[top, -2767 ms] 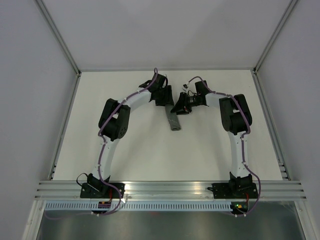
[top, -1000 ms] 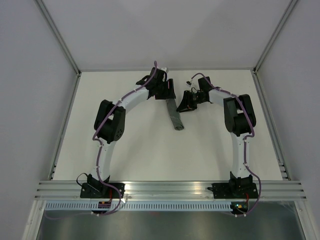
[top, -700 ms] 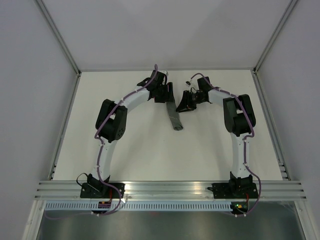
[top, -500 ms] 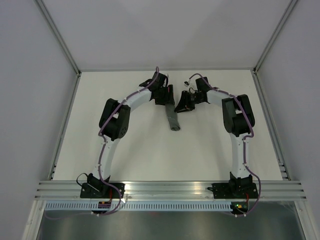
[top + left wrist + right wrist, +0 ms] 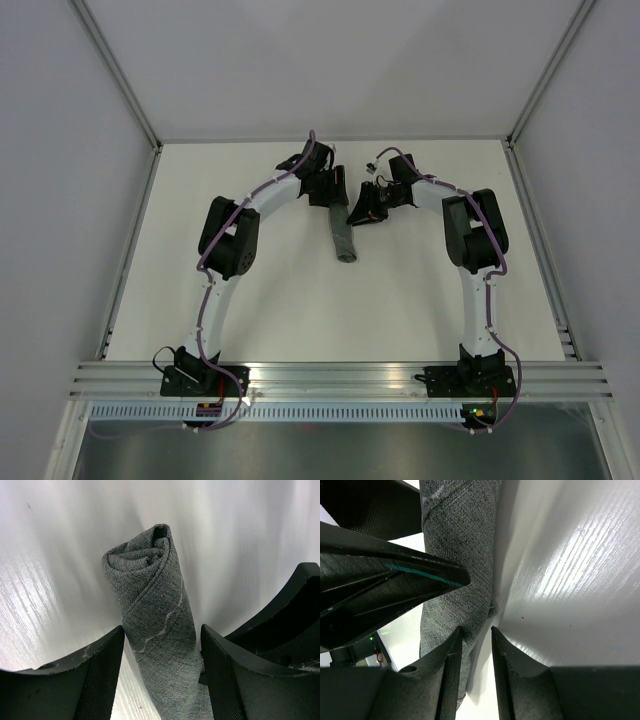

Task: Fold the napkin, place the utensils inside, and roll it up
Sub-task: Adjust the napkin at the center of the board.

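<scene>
Charcoal-grey fabric, the napkin (image 5: 152, 595), is wound into a tight tube, with a thin pale stitched line crossing its outer wrap and the spiral of its end showing at the far tip. It runs lengthways between the fingers of the left gripper (image 5: 161, 630). The pads (image 5: 107, 675) press against the roll on both sides, so that gripper looks clamped on it. Most of the tube reaches out beyond the fingertips over the white table (image 5: 265, 525); whether it rests there or hangs just above cannot be told. The right gripper (image 5: 477, 632) comes in from the other side, its fingers drawn nearly together with a sliver of cloth in the narrow gap. They are not pinching the napkin's edge, just beside a left finger (image 5: 395, 582). No utensils are visible, and whether any lie inside the tube cannot be told. Folding and rolling look done; what seems left is to settle the napkin on the table and let go without it springing loose
</scene>
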Available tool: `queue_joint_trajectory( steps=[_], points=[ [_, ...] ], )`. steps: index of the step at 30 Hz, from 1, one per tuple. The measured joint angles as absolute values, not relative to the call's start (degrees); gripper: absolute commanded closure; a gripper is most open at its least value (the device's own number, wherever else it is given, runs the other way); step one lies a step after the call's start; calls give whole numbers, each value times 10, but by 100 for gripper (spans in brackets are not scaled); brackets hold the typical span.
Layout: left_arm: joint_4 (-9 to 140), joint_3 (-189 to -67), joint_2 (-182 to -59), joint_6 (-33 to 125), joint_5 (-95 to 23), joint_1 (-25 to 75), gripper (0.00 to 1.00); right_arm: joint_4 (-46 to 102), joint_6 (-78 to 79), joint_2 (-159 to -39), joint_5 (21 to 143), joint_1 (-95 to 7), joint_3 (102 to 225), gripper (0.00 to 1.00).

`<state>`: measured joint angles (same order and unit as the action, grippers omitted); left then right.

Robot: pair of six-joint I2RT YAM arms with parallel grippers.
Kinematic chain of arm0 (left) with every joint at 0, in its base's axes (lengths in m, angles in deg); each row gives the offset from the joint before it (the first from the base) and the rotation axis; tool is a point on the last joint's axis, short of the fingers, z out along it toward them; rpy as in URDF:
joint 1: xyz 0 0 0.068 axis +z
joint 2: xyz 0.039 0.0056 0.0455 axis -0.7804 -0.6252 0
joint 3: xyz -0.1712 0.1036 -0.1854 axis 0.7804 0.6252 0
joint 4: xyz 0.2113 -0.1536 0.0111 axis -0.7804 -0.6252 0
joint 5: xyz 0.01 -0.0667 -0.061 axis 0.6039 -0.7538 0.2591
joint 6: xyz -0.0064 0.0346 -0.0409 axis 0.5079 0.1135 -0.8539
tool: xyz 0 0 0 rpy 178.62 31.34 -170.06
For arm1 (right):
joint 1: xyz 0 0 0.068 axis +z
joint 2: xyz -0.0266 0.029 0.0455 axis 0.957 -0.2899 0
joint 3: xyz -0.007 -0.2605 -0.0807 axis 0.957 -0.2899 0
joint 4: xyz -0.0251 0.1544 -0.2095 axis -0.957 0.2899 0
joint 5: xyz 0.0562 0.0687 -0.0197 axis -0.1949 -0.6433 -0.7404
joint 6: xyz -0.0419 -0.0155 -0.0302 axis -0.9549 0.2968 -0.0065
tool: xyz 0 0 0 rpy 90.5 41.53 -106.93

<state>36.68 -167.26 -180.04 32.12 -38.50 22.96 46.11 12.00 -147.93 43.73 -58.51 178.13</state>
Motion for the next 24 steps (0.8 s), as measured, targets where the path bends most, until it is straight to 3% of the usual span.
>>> queue_joint_trajectory(
  steps=[24],
  points=[
    [364, -1678, -1748, 348, -388, 251, 32, 489, 111, -1479, 433, -587, 1843, 57]
  ],
)
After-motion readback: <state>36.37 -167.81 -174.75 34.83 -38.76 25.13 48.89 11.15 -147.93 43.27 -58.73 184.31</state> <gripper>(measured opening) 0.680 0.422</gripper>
